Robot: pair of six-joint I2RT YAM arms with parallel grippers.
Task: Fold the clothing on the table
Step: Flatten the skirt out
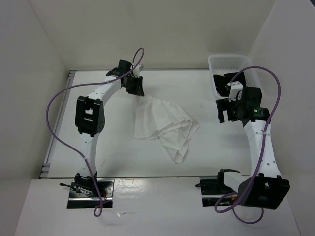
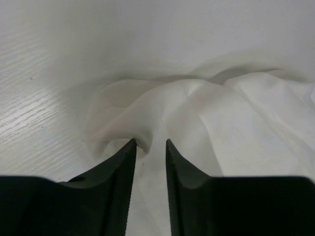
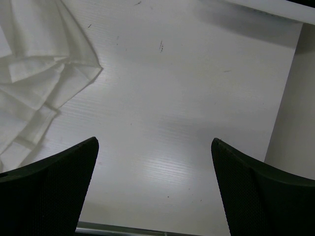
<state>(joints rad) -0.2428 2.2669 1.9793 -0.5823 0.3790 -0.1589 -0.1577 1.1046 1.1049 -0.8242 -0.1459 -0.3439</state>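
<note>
One garment (image 1: 165, 125), one basket (image 1: 229, 56).

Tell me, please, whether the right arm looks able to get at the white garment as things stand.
Probably yes. The right gripper hangs open over bare table, and the nearest corner of the clothing lies to its left with nothing between them.

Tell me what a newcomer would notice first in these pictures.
The white pleated clothing lies crumpled mid-table. The left gripper sits at its far corner, jaws narrow around bunched fabric. The right gripper hangs wide open over the table, near a white mesh basket.
</note>
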